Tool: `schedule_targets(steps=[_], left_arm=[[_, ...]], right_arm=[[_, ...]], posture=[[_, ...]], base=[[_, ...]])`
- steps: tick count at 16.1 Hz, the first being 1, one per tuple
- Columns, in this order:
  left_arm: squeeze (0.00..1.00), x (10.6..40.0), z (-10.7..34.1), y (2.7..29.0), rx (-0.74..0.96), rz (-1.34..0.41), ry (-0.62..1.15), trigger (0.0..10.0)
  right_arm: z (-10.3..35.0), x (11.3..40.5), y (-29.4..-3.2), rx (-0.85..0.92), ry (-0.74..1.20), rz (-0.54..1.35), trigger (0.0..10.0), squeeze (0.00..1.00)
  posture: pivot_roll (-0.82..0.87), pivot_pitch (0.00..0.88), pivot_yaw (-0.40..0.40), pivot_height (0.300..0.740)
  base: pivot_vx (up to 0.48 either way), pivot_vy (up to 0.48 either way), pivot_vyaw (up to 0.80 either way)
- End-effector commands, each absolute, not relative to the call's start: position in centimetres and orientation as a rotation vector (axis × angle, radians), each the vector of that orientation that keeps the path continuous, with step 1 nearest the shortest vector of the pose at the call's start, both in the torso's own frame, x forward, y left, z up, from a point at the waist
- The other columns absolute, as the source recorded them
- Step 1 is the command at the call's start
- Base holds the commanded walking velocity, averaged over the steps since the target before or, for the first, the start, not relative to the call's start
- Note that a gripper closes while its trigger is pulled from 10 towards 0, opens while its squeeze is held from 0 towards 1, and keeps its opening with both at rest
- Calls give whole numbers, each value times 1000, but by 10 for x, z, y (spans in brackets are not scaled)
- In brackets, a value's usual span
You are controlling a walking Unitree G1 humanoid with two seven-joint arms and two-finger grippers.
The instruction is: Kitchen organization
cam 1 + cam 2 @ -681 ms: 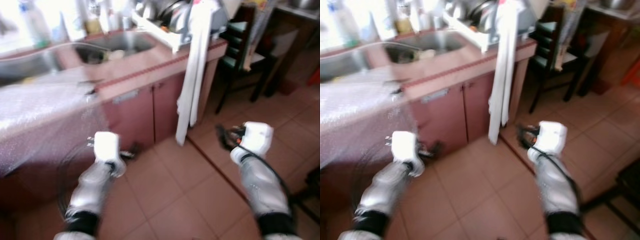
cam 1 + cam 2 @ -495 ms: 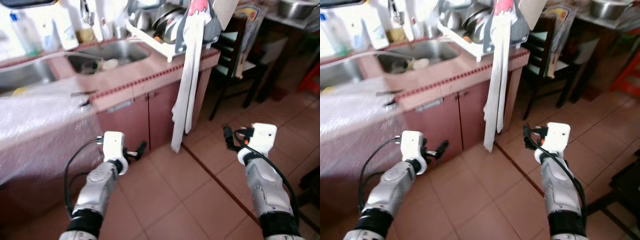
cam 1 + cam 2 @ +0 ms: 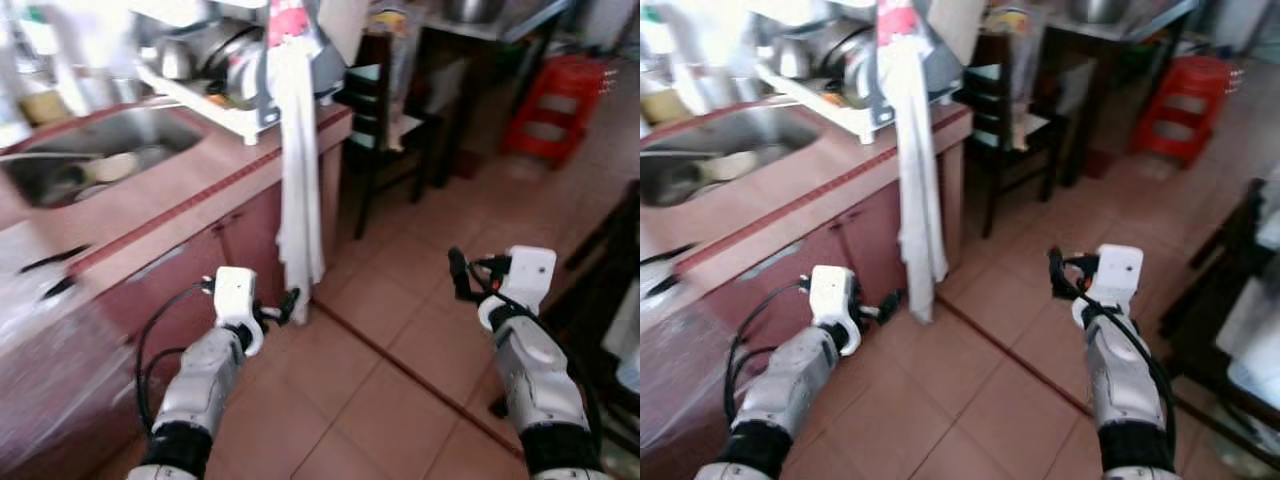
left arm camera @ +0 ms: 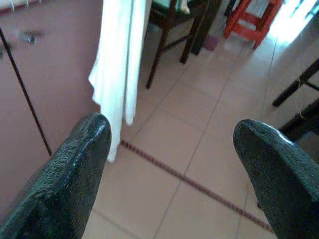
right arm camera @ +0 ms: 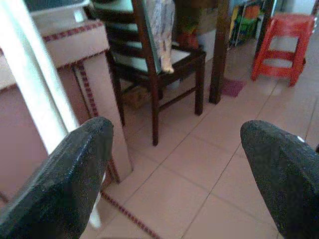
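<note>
At nine to ten o'clock of the head view a pink counter (image 3: 150,215) carries a steel sink (image 3: 90,165) with dishes lying in it. Toward eleven o'clock a white dish rack (image 3: 215,95) full of pots stands on the counter's end. A long white towel (image 3: 298,190) hangs from there down the cabinet front, its lower end near the tiled floor (image 3: 390,340).

The left gripper (image 4: 172,164) hovers at seven o'clock, low beside the cabinet doors, fingers (image 4: 75,169) spread wide and empty, the towel's hem just ahead.

At twelve o'clock a dark wooden chair (image 5: 159,59) stands beyond the counter's end.

The right gripper (image 5: 174,174) hangs at four o'clock over open tiles, fingers (image 5: 65,174) wide apart, holding nothing.

A red stool (image 3: 555,105) stands at two o'clock.
</note>
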State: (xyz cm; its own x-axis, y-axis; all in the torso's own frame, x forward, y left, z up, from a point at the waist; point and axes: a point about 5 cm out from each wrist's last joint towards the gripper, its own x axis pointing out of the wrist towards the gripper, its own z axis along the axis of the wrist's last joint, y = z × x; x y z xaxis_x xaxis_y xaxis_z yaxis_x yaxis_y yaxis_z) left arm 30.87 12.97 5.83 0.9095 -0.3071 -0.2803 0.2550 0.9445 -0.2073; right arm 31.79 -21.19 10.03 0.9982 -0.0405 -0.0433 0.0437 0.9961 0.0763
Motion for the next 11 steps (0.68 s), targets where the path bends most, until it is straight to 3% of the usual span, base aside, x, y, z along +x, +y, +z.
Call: schedule_targets(steps=[1,4,11], left_arm=[[0,307,55,138,-161,-265,331,10000],[0,308,53,136,-167,-251,334,10000],[0,312,53,133,-179,-239,332,10000]], right_arm=[[93,318,-202,88,70,-20,10000,0],[89,319,-200,85,85,-12,10000,0],[90,320,-198,85,81,-5,10000,0]], posture=[[-69,39,11,740],[-68,34,10,740],[-71,31,14,740]], base=[[0,0,0],[0,0,0],[0,-449,0]])
